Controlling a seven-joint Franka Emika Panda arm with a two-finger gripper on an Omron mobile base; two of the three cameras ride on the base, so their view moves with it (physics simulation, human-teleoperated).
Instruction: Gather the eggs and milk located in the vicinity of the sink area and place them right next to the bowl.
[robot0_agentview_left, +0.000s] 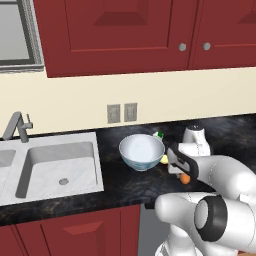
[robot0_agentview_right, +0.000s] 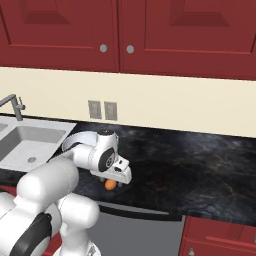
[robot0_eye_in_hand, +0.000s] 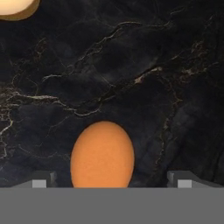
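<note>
The orange egg (robot0_eye_in_hand: 102, 154) lies on the black marble counter between my gripper's (robot0_eye_in_hand: 114, 181) two wide-apart fingertips (robot0_eye_in_hand: 41, 179), untouched by either; the gripper is open. From the base views the hand hangs low over this egg (robot0_agentview_left: 185, 179) (robot0_agentview_right: 110, 184), just right of the bowl (robot0_agentview_left: 142, 151). The pale yellow egg (robot0_agentview_left: 164, 159) (robot0_eye_in_hand: 15, 8) rests against the bowl's right side. The milk (robot0_agentview_left: 159, 135), of which a green top shows, stands right behind the bowl's rim. The sink (robot0_agentview_left: 60, 165) (robot0_agentview_right: 30, 142) is off to the left.
A grey faucet (robot0_agentview_left: 17, 126) stands behind the basin. Red wall cabinets (robot0_agentview_left: 120, 30) hang above, and two outlets (robot0_agentview_left: 121, 113) sit on the cream wall. Black counter (robot0_agentview_right: 200, 160) stretches to the right. My white arm (robot0_agentview_left: 220, 190) covers the counter's front right.
</note>
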